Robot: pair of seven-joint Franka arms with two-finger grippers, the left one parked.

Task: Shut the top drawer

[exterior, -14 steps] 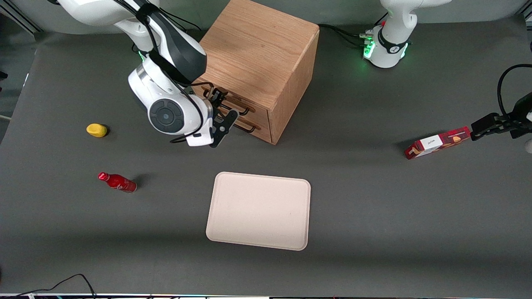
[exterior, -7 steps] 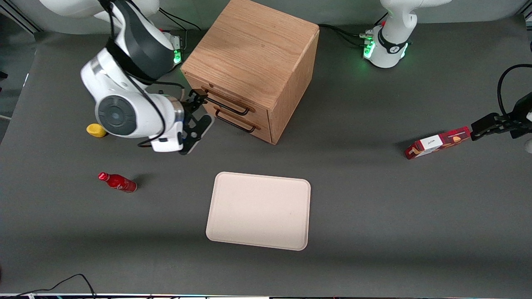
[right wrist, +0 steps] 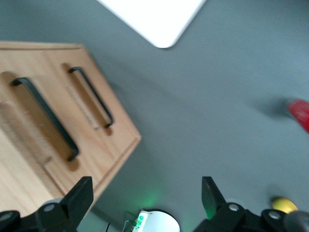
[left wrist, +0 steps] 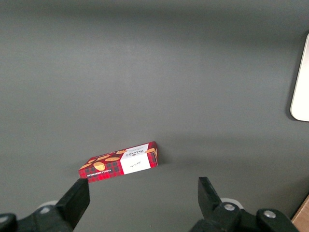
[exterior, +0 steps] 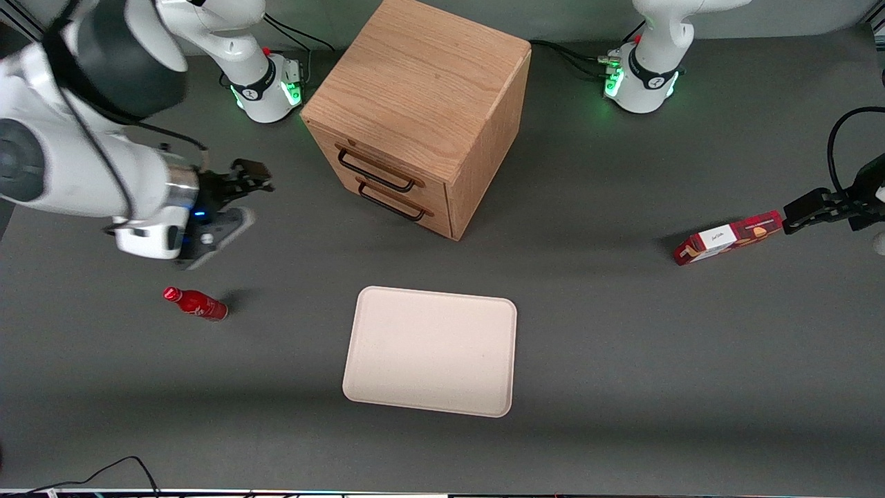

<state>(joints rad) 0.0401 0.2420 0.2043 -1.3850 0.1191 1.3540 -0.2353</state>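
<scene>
Well apart from the cabinet (exterior: 422, 111), the gripper (exterior: 250, 176) hangs with fingers spread, holding nothing; top drawer (exterior: 379, 168) sits flush, shut.

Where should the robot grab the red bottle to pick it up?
Probably around the bottle's body, coming from above with the fingers straddling its sides. It stands upright, cap pointing up, so its round body is the widest, steadiest part. The gripper hangs open between bottle and cabinet.
</scene>
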